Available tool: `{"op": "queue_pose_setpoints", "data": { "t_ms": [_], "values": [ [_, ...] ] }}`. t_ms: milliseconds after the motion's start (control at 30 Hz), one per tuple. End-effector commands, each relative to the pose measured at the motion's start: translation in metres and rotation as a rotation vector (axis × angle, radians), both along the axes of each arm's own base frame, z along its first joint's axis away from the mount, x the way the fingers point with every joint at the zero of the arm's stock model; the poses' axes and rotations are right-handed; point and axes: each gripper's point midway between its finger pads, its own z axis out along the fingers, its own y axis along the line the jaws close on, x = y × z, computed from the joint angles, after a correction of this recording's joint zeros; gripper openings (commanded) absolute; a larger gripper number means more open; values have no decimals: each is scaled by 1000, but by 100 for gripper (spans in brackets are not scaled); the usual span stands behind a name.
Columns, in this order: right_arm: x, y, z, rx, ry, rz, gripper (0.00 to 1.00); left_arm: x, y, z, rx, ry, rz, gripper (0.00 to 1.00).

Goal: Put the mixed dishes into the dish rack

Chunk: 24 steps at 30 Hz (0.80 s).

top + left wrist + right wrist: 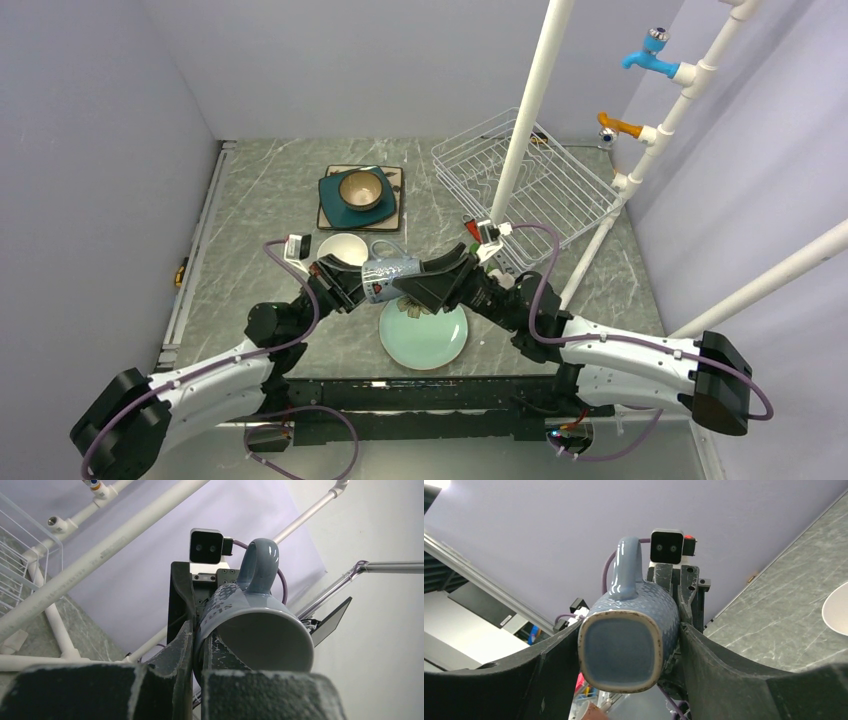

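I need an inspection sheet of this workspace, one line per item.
Surface: grey marbled table.
Job's things: mug held aloft by both grippers; mint-green plate below it; white bowl; brown bowl on teal plate on cream plate; dish rack, no dish seen inside.
Clutter: small red and green item.
Grippers: left gripper pinches the mug's rim; right gripper clasps its body.
Cables: purple cables loop along both arms.
Surroundings: white pipe frame, blue tap, orange tap.

Bright, even overhead light, only soft shadows on the table. Glossy highlights streak the mug; the close foreground in both wrist views goes soft, and a lamp flares top-left in the right one.
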Motion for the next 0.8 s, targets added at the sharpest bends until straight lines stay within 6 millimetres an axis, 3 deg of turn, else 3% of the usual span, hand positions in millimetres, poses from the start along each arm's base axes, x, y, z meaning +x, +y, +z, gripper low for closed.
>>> {"op": "queue_pose_setpoints", "data": {
  "t_ms": [0,300,467,567,600,633,767],
  "values": [
    [-16,-1,31,85,-74,66,67,-14,10,40,-127,-99,-33,0],
    [-12,2,29,58,-71,49,66,-12,2,36,-124,-68,-85,0],
    [-12,3,26,47,-65,56,39,-9,-1,28,-121,-34,-96,0],
    [-8,0,21,37,-50,29,17,-5,-2,18,-108,1,-86,1],
    [-7,-2,22,41,-47,20,5,-5,-3,15,-102,9,-89,4],
    [-6,-3,22,40,-37,10,0,-5,-3,14,-93,13,-88,8],
    [1,-8,27,19,-30,-33,0,4,-16,2,13,40,-76,22]
  ]
}}
